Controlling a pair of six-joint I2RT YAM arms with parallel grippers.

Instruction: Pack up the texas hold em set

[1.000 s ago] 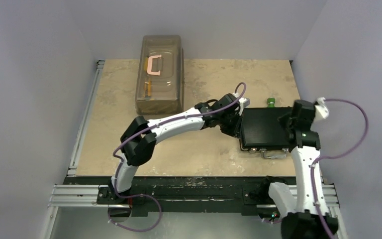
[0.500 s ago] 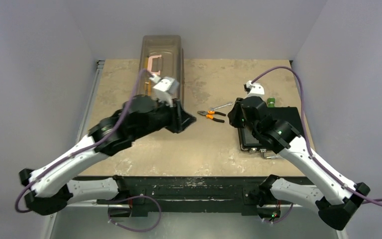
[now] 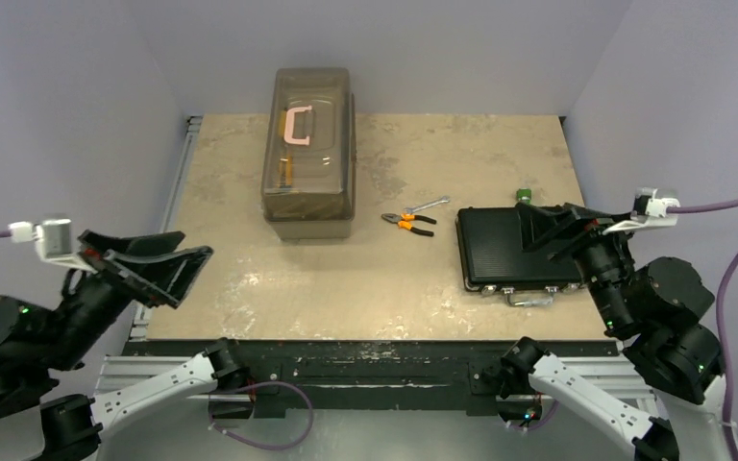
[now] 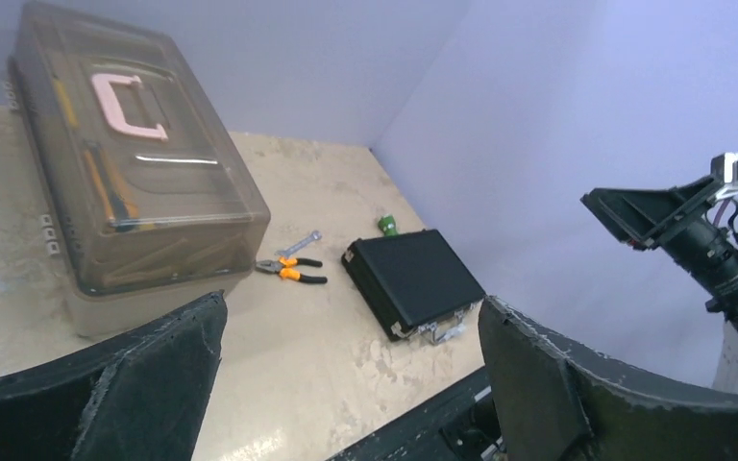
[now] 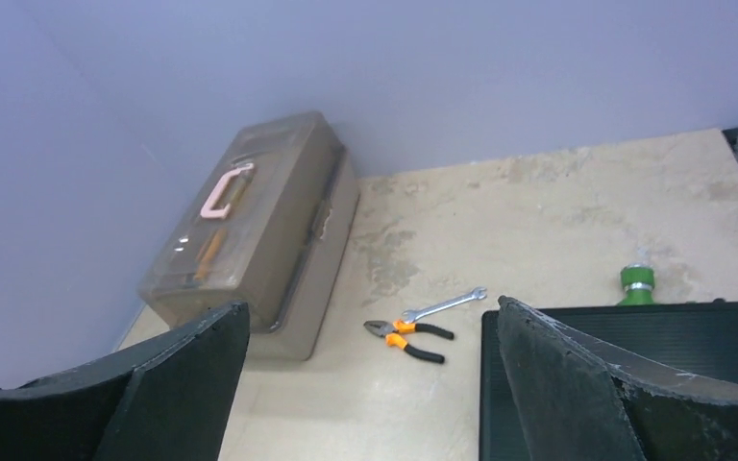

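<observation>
The texas hold em set shows as a black case (image 3: 509,250) lying shut and flat at the right of the table, its silver latches and handle (image 3: 530,296) on the near edge. My left gripper (image 3: 190,257) hangs open and empty high over the table's left near corner, far from the case (image 4: 413,279). My right gripper (image 3: 528,229) is open too, raised above the case's right side without touching it. In the wrist views both the left gripper (image 4: 351,307) and the right gripper (image 5: 373,305) hold nothing; the case (image 5: 692,331) lies below the right finger.
A large translucent brown box (image 3: 309,144) with a pink handle stands at the back left. Orange-handled pliers (image 3: 409,222) and a silver wrench (image 3: 430,205) lie mid-table, left of the case. A small green object (image 3: 524,197) sits behind the case.
Both arms have drawn back from the case, lifting out to the table's left and right sides. Both grippers have gone from shut to wide open.
</observation>
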